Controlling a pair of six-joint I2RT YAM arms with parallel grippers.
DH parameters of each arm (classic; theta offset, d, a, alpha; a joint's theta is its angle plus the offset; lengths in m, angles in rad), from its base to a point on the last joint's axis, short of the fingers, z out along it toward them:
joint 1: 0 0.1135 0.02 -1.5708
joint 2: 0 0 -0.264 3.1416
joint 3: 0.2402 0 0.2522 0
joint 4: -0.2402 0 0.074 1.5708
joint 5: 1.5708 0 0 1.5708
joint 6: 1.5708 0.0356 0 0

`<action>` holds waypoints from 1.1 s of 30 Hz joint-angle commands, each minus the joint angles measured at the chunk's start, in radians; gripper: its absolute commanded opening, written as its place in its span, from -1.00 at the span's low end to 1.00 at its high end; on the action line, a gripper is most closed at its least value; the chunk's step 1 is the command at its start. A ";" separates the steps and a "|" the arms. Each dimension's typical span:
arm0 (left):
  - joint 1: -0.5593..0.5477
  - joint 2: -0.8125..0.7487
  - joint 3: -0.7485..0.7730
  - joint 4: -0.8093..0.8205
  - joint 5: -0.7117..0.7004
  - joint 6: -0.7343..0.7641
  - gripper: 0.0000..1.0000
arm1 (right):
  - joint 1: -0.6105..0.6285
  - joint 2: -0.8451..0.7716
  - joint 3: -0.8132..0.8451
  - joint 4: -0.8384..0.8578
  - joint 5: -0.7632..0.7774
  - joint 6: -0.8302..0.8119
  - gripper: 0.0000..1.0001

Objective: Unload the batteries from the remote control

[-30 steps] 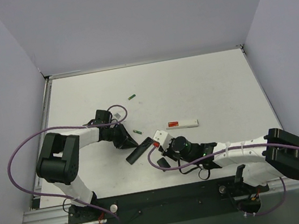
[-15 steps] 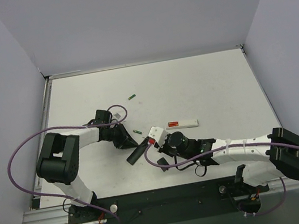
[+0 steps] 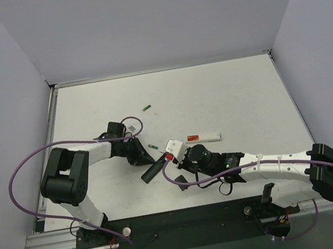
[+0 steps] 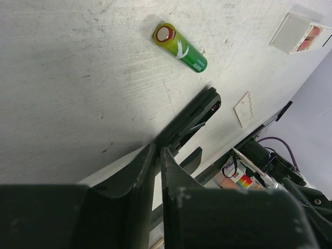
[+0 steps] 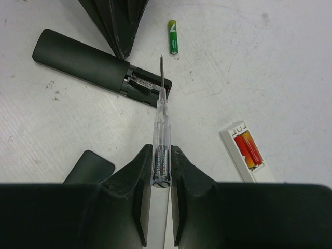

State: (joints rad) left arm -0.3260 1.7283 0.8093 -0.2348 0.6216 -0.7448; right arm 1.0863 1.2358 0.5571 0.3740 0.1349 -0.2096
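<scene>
Right tool (image 5: pixel 160 150) grips a screwdriver (image 5: pixel 158 116), tip at the remote control (image 5: pixel 78 54) slot just ahead. The left tool (image 4: pixel 158 150), shut and empty, seems to brace it. One of the batteries (image 5: pixel 173 36) lies beyond. If the tip slips, the remote may skid.

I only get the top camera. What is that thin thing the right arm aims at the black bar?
Observer: A clear-handled screwdriver, clamped in the right gripper. Its tip hangs by the remote's open slot.
Visitor: Anything in the slot?
Observer: In the right wrist view I see no green wrap there, only dark plastic and metal.
Visitor: And the left arm?
Observer: The left gripper is shut, its tips at the remote's edge beside the slot.
</scene>
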 commanded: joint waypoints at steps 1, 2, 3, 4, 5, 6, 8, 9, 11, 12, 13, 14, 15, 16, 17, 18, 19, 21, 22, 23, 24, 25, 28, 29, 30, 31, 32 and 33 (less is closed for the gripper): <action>-0.013 -0.049 0.037 0.012 0.006 0.012 -0.62 | -0.011 -0.035 -0.002 -0.041 0.034 0.030 -1.00; -0.018 -0.052 0.040 0.011 0.004 0.012 -0.62 | -0.011 -0.035 -0.003 -0.050 0.029 0.030 -1.00; -0.019 -0.053 0.044 0.009 0.003 0.012 -0.62 | -0.012 -0.038 -0.003 -0.052 0.025 0.030 -1.00; -0.022 -0.056 0.048 0.005 0.001 0.010 -0.62 | -0.014 -0.038 -0.003 -0.055 0.016 0.032 -1.00; -0.027 -0.056 0.050 0.000 -0.003 0.012 -0.62 | -0.012 -0.036 -0.003 -0.063 -0.003 0.038 -1.00; -0.030 -0.062 0.054 -0.001 -0.013 0.013 -0.62 | -0.012 -0.038 -0.003 -0.066 -0.014 0.045 -1.00; -0.033 -0.067 0.059 -0.014 -0.020 0.016 -0.62 | -0.008 -0.035 -0.013 -0.069 -0.024 0.059 -1.00; -0.034 -0.070 0.060 -0.015 -0.025 0.018 -0.61 | -0.005 -0.035 -0.017 -0.069 -0.023 0.068 -1.00; -0.036 -0.075 0.062 -0.020 -0.028 0.019 -0.62 | -0.003 -0.033 -0.032 -0.064 -0.023 0.079 -1.00; -0.038 -0.079 0.064 -0.021 -0.029 0.021 -0.62 | -0.003 -0.035 -0.036 -0.063 -0.023 0.084 -1.00; -0.039 -0.081 0.062 -0.027 -0.034 0.022 -0.62 | -0.003 -0.035 -0.042 -0.061 -0.023 0.087 -1.00; -0.041 -0.081 0.067 -0.029 -0.036 0.022 -0.61 | -0.002 -0.038 -0.052 -0.058 -0.026 0.088 -1.00; -0.042 -0.082 0.065 -0.031 -0.036 0.022 -0.61 | -0.002 -0.036 -0.060 -0.055 -0.026 0.091 -1.00; -0.042 -0.084 0.067 -0.034 -0.037 0.022 -0.62 | -0.002 -0.038 -0.066 -0.049 -0.026 0.096 -1.00; -0.042 -0.085 0.068 -0.034 -0.037 0.021 -0.62 | 0.000 -0.038 -0.072 -0.046 -0.026 0.099 -1.00; -0.044 -0.085 0.070 -0.037 -0.039 0.022 -0.61 | -0.002 -0.038 -0.083 -0.043 -0.026 0.104 -1.00; -0.044 -0.085 0.071 -0.037 -0.042 0.022 -0.62 | -0.002 -0.035 -0.088 -0.037 -0.026 0.107 -1.00; -0.045 -0.085 0.073 -0.037 -0.045 0.021 -0.62 | -0.002 -0.027 -0.094 -0.030 -0.023 0.108 -1.00; -0.047 -0.085 0.071 -0.035 -0.045 0.019 -0.62 | -0.002 -0.022 -0.094 -0.026 -0.024 0.107 -1.00; -0.048 -0.084 0.073 -0.035 -0.048 0.018 -0.62 | -0.002 -0.019 -0.095 -0.023 -0.023 0.105 -1.00; -0.050 -0.082 0.073 -0.034 -0.049 0.018 -0.62 | -0.003 -0.010 -0.094 -0.020 -0.023 0.107 -1.00; -0.051 -0.081 0.074 -0.035 -0.051 0.018 -0.62 | -0.005 -0.007 -0.092 -0.015 -0.023 0.107 -1.00; -0.054 -0.075 0.079 -0.034 -0.060 0.019 -0.62 | -0.006 -0.002 -0.080 -0.018 -0.026 0.102 -1.00; -0.057 -0.072 0.080 -0.037 -0.068 0.019 -0.61 | -0.006 -0.007 -0.072 -0.024 -0.024 0.098 -1.00; -0.059 -0.072 0.085 -0.038 -0.074 0.022 -0.62 | -0.006 -0.016 -0.065 -0.046 -0.026 0.098 -1.00; -0.061 -0.070 0.100 -0.041 -0.082 0.022 -0.62 | -0.006 -0.025 -0.047 -0.059 -0.024 0.099 -1.00; -0.061 -0.064 0.112 -0.041 -0.094 0.025 -0.62 | -0.008 -0.054 -0.037 -0.072 -0.020 0.119 -1.00; -0.062 -0.056 0.129 -0.032 -0.103 0.021 -0.62 | -0.012 -0.070 -0.026 -0.116 -0.006 0.143 -1.00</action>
State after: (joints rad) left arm -0.3794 1.6756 0.8581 -0.2787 0.5602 -0.7391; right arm 1.0805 1.2270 0.4755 0.3389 0.1154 -0.1223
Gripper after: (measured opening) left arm 0.193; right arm 0.130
